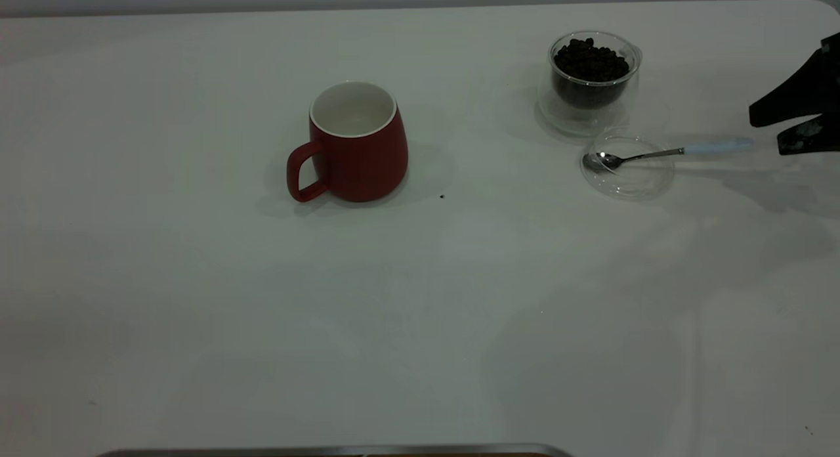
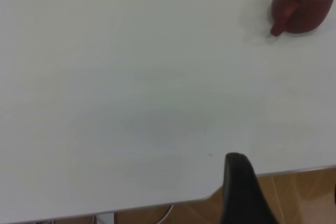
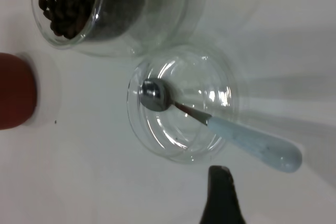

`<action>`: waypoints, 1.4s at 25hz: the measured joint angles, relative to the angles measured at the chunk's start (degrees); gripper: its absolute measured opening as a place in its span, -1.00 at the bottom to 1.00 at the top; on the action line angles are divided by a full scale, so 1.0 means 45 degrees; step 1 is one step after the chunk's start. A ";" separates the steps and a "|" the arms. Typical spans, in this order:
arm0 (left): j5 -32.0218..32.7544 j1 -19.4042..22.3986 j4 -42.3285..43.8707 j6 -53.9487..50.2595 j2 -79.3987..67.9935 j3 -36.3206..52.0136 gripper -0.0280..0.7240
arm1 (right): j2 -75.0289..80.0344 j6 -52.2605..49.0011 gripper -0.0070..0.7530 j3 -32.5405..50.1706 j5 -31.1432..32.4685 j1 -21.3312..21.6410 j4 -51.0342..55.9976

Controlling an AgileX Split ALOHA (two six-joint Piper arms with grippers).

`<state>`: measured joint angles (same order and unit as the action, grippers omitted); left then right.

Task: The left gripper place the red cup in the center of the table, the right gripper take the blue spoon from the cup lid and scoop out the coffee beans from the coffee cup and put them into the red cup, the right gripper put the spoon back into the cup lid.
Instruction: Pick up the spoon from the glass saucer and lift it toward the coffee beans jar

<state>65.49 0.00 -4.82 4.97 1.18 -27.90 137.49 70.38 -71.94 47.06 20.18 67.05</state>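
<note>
The red cup (image 1: 364,155) stands upright and empty left of the table's middle; it also shows in the left wrist view (image 2: 304,9) and the right wrist view (image 3: 16,98). The glass coffee cup (image 1: 590,76) full of beans stands at the far right (image 3: 105,9). In front of it lies the clear cup lid (image 1: 630,181), with the blue-handled spoon (image 1: 663,153) resting its bowl in the lid (image 3: 173,140) and its handle (image 3: 252,145) pointing right. My right gripper (image 1: 766,134) is open and empty just past the handle's end (image 3: 278,203). My left gripper (image 2: 286,192) is open over the table's edge, far from the red cup.
A small dark speck (image 1: 441,196) lies on the white table (image 1: 420,312) right of the red cup. A grey edge (image 1: 328,450) shows at the table's near side. Wooden floor (image 2: 294,182) lies beyond the table's edge under the left gripper.
</note>
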 joint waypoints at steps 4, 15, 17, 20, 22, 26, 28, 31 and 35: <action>0.0000 0.0000 0.0000 0.0000 0.0000 0.0000 0.33 | 0.0161 0.0033 0.56 -0.0010 0.0109 0.0000 0.0260; 0.0000 0.0000 0.0000 -0.0013 0.0000 0.0000 0.33 | 0.0551 0.0366 0.56 -0.0025 0.0787 0.0000 0.1133; 0.0000 0.0000 0.0000 -0.0013 0.0000 0.0000 0.33 | 0.0753 0.0506 0.56 -0.0025 0.0787 -0.0026 0.1382; 0.0000 0.0000 0.0000 -0.0013 0.0000 0.0000 0.33 | 0.0968 0.0621 0.56 -0.0025 0.0787 -0.0039 0.1681; 0.0000 0.0000 0.0000 -0.0013 0.0000 0.0000 0.33 | 0.1028 0.0699 0.56 -0.0025 0.0787 -0.0039 0.1810; 0.0000 0.0000 0.0000 -0.0013 0.0000 0.0000 0.33 | 0.1028 0.0786 0.56 -0.0025 0.0849 -0.0039 0.1947; 0.0000 0.0000 0.0000 -0.0013 0.0000 0.0000 0.33 | 0.1070 0.0825 0.56 -0.0025 0.0931 -0.0039 0.2015; 0.0000 0.0000 0.0000 -0.0013 0.0000 0.0000 0.33 | 0.1245 0.0916 0.56 -0.0025 0.1005 -0.0080 0.2181; 0.0000 0.0000 0.0000 -0.0013 0.0000 0.0000 0.33 | 0.1452 0.0921 0.56 -0.0025 0.1173 -0.0244 0.2128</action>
<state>65.49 0.00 -4.82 4.91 1.18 -27.90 144.02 74.52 -72.05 52.34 19.09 76.63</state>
